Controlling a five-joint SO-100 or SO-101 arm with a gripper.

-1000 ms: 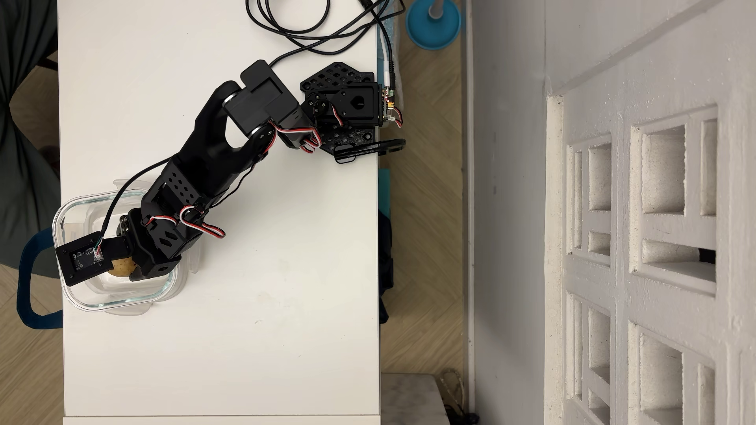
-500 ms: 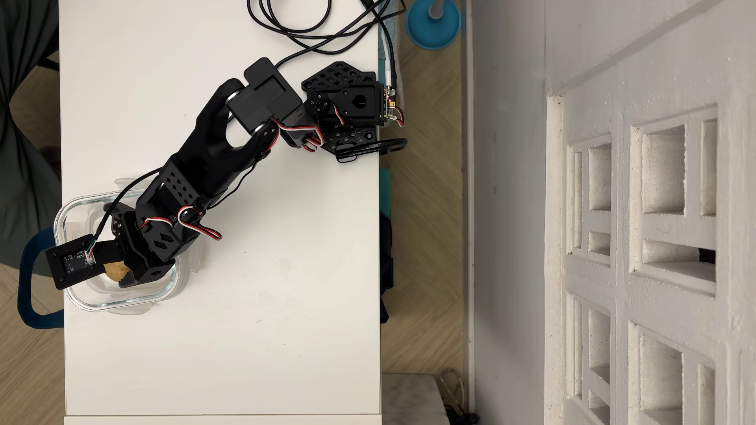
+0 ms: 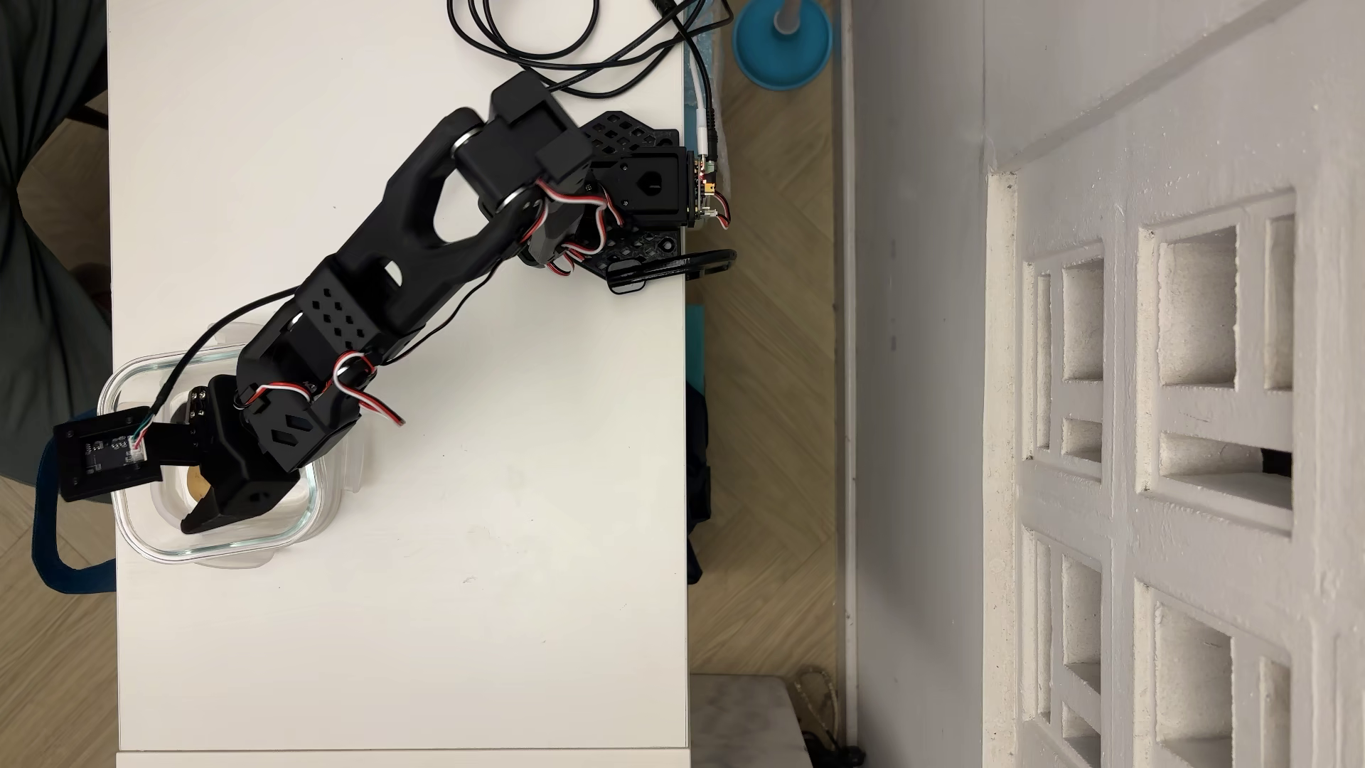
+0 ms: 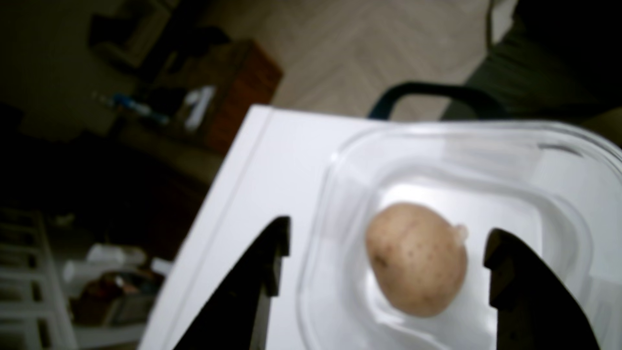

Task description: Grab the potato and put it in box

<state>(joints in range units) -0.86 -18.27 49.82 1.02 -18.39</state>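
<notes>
Claw (image 4: 387, 242) spread wide, potato (image 4: 415, 259) inside box (image 4: 471, 141)

I am seeing one potato (image 4: 415, 259), one box (image 3: 310, 517), one arm (image 3: 384, 280) with one gripper (image 4: 387, 245), and one table (image 3: 480, 554).

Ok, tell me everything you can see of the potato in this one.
The potato is an oval with yellow-tan skin, small brown speckles and a darker spot on its left side in the wrist view. It lies on the floor of the clear glass box, apparently whole. The open end effector flanks it with a gap on each side, neither finger touching it. In the overhead view only a sliver shows under the arm.
</notes>
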